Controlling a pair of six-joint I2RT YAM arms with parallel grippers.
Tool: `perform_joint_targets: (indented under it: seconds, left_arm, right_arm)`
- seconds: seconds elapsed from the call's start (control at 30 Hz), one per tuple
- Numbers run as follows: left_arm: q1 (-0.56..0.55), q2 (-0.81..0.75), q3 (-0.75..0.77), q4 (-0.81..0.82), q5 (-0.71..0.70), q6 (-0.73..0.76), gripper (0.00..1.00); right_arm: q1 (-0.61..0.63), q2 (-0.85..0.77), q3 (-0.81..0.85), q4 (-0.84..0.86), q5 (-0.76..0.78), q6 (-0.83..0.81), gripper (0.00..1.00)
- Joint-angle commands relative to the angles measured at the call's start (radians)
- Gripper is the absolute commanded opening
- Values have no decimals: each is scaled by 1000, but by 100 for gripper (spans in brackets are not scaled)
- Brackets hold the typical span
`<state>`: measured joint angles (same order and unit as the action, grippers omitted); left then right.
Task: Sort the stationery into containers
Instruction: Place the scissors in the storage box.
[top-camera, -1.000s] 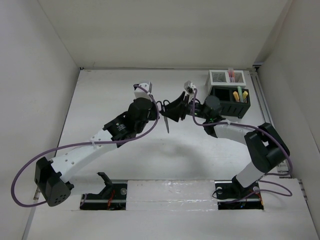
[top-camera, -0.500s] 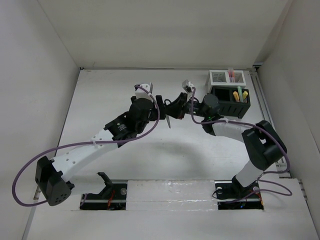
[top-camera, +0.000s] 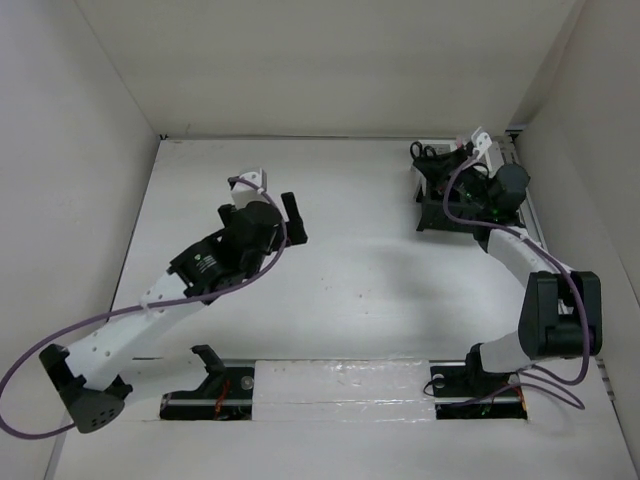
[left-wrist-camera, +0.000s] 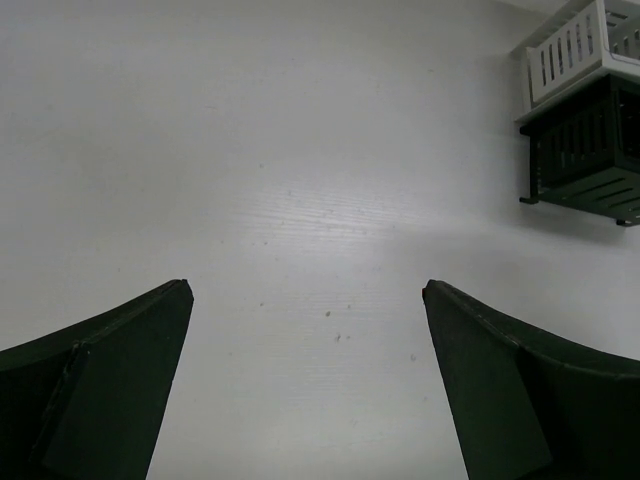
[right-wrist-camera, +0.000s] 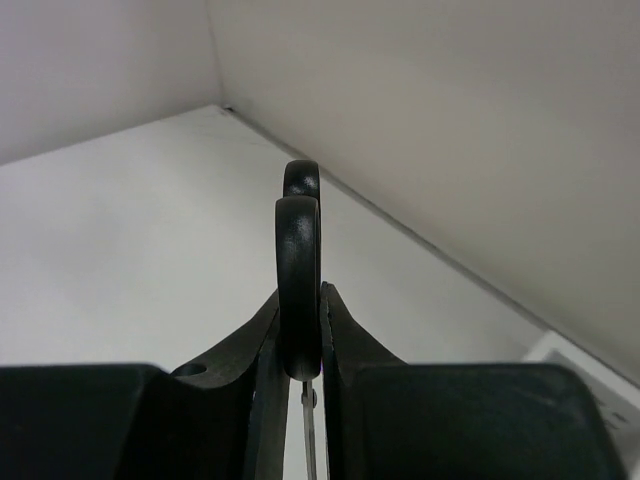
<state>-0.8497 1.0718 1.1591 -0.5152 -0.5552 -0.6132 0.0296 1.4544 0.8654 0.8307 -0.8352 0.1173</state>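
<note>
Right wrist view has the right gripper (right-wrist-camera: 300, 330) clenched on the scissors (right-wrist-camera: 297, 240) at the two o'clock organiser (top-camera: 432, 216), the left gripper (left-wrist-camera: 306, 288) released; the sorting looks nearly finished.

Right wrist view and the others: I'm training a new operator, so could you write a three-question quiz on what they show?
1. True or false: the left gripper is shut on a pen.
2. What does the right gripper hold? A) a highlighter B) the scissors C) nothing
3. In the left wrist view, what colour is the mesh box joined to the black organiser?

Key
1. False: its fingers stand wide apart with nothing between them.
2. B: the black handle is clamped between the fingers.
3. White.
</note>
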Motion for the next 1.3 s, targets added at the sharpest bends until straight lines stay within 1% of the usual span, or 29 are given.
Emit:
perform_joint_targets:
  seconds: [0.0,0.13,0.17,0.27,0.3,0.4,0.53,0.6,0.77,0.87,0.93,0.97,1.03,1.1,1.13,1.17,1.23,1.27]
  left_arm:
    - [-2,-104,-59,-74,-6,27,100]
    - [-2,-160,-130,-63,34,59,100]
    - [-2,-171,-162,-54,47,70,100]
    - [-2,-197,-171,-17,104,104,100]
    - [-2,-211,-171,-5,115,125,100]
    - [-2,-220,-180,4,142,125,100]
    - [-2,-220,-190,14,172,145,100]
    - [-2,-220,-190,14,172,145,100]
    - [-2,-242,-190,23,190,155,100]
    - [-2,-251,-199,32,199,155,100]
    - [-2,-251,-199,32,199,155,100]
    - [-2,-251,-199,32,212,155,100]
    - [-2,-251,-199,32,212,164,100]
    - [-2,-251,-199,32,221,164,100]
    - [-2,-251,-199,32,221,164,100]
    - [-2,-251,-199,32,221,164,100]
    - [-2,-260,-199,32,221,164,100]
    - [-2,-260,-199,41,221,164,100]
  right_arm:
    - [-55,9,60,40,-73,-120,0]
    - [-137,63,101,65,-110,-130,0]
    - [-166,78,110,97,-149,-113,0]
    - [-206,129,123,143,-173,-78,0]
    - [-229,129,123,192,-182,-68,0]
    - [-258,156,113,243,-218,-42,0]
    - [-258,179,126,254,-222,-42,0]
    - [-258,189,103,278,-222,-30,0]
    - [-258,245,90,373,-222,19,0]
    - [-267,256,64,407,-210,28,0]
    - [-267,267,17,439,-186,41,0]
    - [-267,267,3,490,-186,56,0]
    - [-267,297,-8,518,-186,65,0]
    - [-278,308,-8,574,-186,111,2]
    - [-278,308,-19,596,-186,125,4]
    - [-278,308,-28,610,-186,136,11]
    - [-287,308,-38,622,-186,147,19]
    - [-287,308,-55,622,-176,147,26]
